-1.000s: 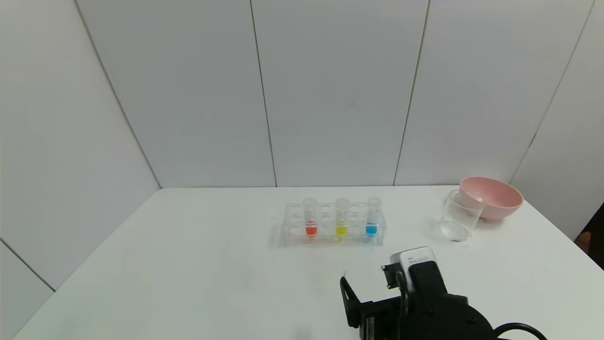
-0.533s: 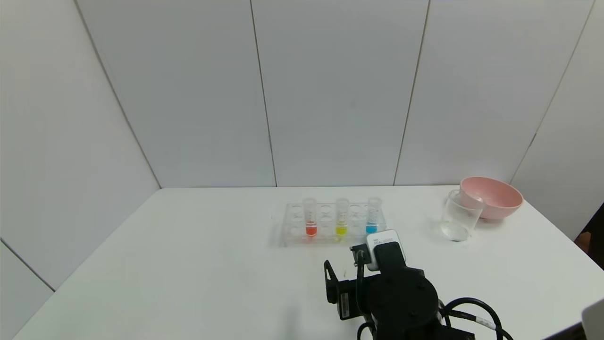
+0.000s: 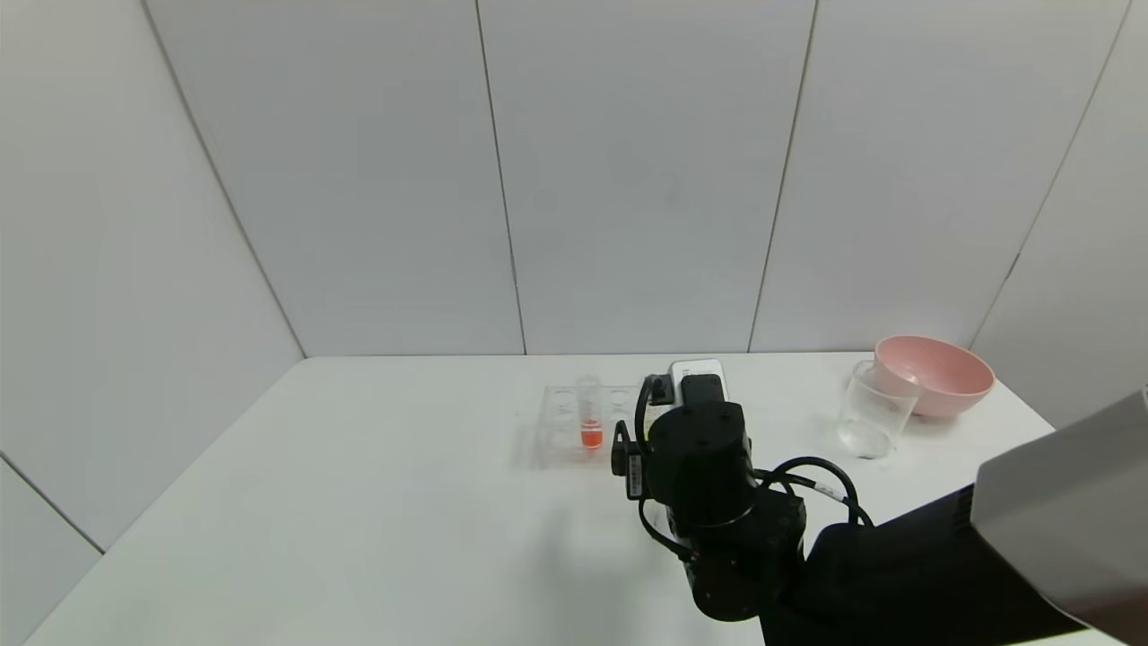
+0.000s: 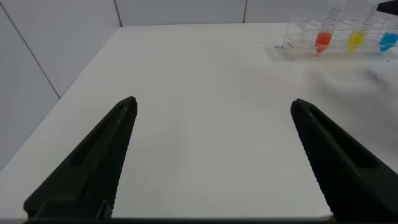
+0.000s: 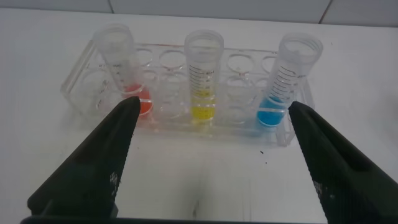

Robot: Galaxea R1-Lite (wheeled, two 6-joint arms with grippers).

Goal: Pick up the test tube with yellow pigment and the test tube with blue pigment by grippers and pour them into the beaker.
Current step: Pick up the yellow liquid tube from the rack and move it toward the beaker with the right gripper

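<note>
The right gripper, fingers spread wide and pinching nothing, is held just before the rack, roughly centred on the test tube with yellow pigment. The test tube with blue pigment or the red tube could be knocked if the approach drifts sideways. Three tubes, one rack, one beaker and one pink bowl are counted on the surface. The left gripper is parked apart, fingers spread.

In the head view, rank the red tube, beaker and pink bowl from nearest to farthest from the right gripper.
The right gripper is open at the tube rack.
1. Red tube: in the rack, just to its left.
2. Beaker: off to the right.
3. Pink bowl: behind the beaker, far right.
</note>
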